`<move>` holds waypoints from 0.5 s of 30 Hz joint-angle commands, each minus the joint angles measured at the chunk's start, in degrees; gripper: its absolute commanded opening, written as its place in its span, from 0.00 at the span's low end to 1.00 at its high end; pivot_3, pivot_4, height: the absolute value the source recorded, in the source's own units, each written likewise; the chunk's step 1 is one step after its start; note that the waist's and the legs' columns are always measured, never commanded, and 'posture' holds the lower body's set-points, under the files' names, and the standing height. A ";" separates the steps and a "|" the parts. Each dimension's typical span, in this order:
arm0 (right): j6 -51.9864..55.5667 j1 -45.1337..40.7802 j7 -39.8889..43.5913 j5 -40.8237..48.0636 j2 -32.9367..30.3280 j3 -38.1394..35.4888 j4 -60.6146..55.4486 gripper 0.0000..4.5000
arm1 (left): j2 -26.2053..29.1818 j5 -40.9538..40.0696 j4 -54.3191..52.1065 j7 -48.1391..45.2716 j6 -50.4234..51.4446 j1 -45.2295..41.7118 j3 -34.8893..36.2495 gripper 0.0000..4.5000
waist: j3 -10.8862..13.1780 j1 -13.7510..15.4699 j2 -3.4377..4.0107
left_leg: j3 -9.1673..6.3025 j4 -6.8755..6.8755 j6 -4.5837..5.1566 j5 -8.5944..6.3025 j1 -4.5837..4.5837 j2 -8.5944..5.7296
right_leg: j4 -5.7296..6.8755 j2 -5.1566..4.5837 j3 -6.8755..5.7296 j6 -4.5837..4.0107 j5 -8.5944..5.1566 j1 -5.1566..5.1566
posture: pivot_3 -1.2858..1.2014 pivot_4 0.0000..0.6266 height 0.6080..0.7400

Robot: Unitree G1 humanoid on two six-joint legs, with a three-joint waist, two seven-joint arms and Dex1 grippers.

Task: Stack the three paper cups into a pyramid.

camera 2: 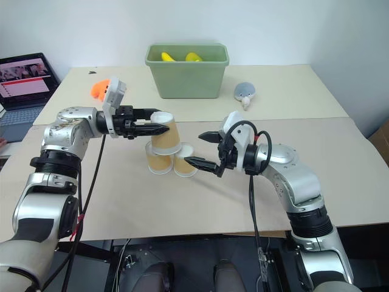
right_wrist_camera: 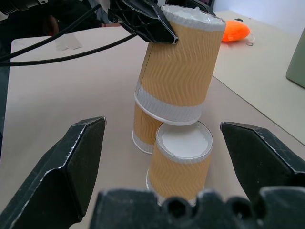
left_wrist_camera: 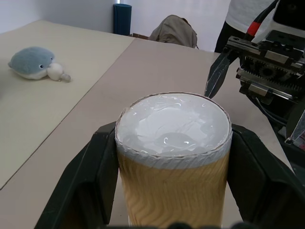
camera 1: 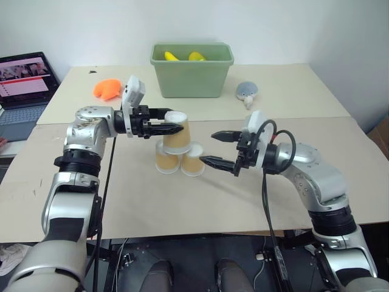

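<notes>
Left gripper (camera 1: 172, 128) was clamped on the top paper cup (camera 1: 177, 133), fingers gripping its sides near the upturned base. That cup sat inverted, rim down, over the seam between the two base cups (camera 1: 180, 159), slightly tilted in the right wrist view; whether its rim already rested fully on both could not be told. Right gripper (camera 1: 215, 148) stood wide apart and empty, just beside the base pair on the robot's right, one finger near the nearer base cup.

Step in hand, as judged: setting the third cup to cap the pyramid. The next move likely calls for levelling the cup so its rim bears on both bases, then letting go gently and drawing the fingers straight back without dragging the cup sideways.

Room, taken from the base cups: open tan table (camera 1: 182, 207) in front and to both sides, edges well away. Green bin (camera 1: 192, 70) lay well behind them, an orange toy (camera 1: 108, 89) behind and left, a plush whale (camera 1: 247, 91) behind and right. A laptop (camera 1: 24, 79) sat far left, clear of the work.
</notes>
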 commanded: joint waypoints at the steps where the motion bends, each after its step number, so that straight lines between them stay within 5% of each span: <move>1: 0.06 -0.15 -0.44 1.43 -0.36 -2.29 -2.50 1.00 | -0.15 0.37 -0.50 -0.25 -1.17 -0.08 0.38 0.68 | 0.00 -0.03 0.00 | 0.00 0.00 0.00 0.00 0.00 0.00 | 0.00 0.00 0.00 0.00 0.00 0.00 | 0.52 0.24 0.94; 3: 0.04 -0.15 -0.55 1.48 -0.34 -2.30 -2.51 1.00 | -0.25 0.44 -0.54 -0.05 -1.29 0.01 0.49 0.68 | 0.00 -0.03 0.00 | 0.00 0.02 0.00 0.00 0.00 0.00 | 0.01 0.00 0.00 0.00 0.00 0.00 | 0.52 0.24 0.94; 8: -0.09 -0.24 -0.65 1.57 -0.27 -2.40 -2.35 1.00 | -0.43 0.43 -0.33 1.14 -1.88 -0.09 1.13 0.99 | 0.00 -0.01 0.00 | 0.00 0.04 0.00 0.00 0.00 0.00 | 0.02 0.00 0.00 0.00 0.00 0.00 | 0.52 0.24 0.94; 15: -0.37 -0.51 -0.17 1.53 -0.14 -2.30 -1.57 1.00 | 0.06 -0.78 -1.84 2.20 0.01 -0.85 2.25 0.99 | 0.00 -0.03 0.00 | -0.01 0.04 0.00 0.00 0.00 0.00 | 0.03 0.00 0.00 0.00 0.00 0.00 | 0.52 0.24 0.94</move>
